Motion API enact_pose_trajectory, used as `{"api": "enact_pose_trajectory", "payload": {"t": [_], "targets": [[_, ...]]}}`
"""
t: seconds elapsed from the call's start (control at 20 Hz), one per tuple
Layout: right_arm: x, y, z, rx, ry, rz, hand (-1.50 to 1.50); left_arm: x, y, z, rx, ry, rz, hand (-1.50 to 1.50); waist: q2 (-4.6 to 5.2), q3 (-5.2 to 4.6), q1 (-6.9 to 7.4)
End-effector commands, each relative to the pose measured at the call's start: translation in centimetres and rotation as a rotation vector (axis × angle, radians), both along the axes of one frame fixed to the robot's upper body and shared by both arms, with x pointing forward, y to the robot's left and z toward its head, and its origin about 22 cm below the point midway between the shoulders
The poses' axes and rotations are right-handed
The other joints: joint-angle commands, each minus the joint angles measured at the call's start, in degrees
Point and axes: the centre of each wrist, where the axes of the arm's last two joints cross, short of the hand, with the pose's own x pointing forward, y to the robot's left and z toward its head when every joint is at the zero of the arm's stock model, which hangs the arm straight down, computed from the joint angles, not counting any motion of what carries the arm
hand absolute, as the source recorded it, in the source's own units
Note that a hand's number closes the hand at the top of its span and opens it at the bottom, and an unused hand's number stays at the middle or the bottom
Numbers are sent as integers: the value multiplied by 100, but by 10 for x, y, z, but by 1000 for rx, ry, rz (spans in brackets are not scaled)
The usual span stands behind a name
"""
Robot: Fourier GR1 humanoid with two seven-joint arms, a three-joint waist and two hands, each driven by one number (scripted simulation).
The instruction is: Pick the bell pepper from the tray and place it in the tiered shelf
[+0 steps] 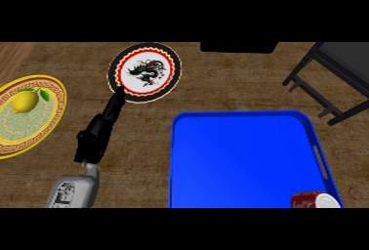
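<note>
Head view looked steeply down on a brown wooden counter (238, 83). Left hand (97, 136) was the only hand showing, coming up from the lower left on its grey forearm (72, 191). It was turned edge-on to the camera, so it read as one narrow black shape with its fingers (113, 108) straight and pressed together, not curled on anything. The fingertips reached right up to the lower edge of a black plate (145, 72) with a red ring and a dragon design in the middle; couldn't say if they actually touched it or just hung above it.

Over at the far left sat a yellow patterned plate (29, 114) with a lemon (26, 101) on it, well apart from the hand.

A big blue tray (245, 161) took up the lower right. At its bottom right corner was a red can (314, 200), partly cut off by the frame edge. As for the bell pepper, I couldn't spot it on the tray or anywhere else in view.

The dark tiered shelf (333, 73) stood at the upper right, just past the tray's far corner, only partly in frame. A dark block (238, 47) sat at the top edge, hard to tell what it was. Right hand wasn't showing at all.
</note>
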Motion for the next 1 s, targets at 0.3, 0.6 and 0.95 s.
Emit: {"api": "enact_pose_trajectory", "payload": {"t": [0.3,0.6,0.95], "targets": [[-24,-23,42,322,-85,50,-150,13,-6,5,2,-8,-6,0,13,5,-43],[-78,-68,67,417,-49,-108,-150,6,-2,7,4,-10,-11,0,49,16,51],[-132,-108,61,371,157,-205,-150,1,-5,5,-12,-14,-16,0,85,42,51]]}}
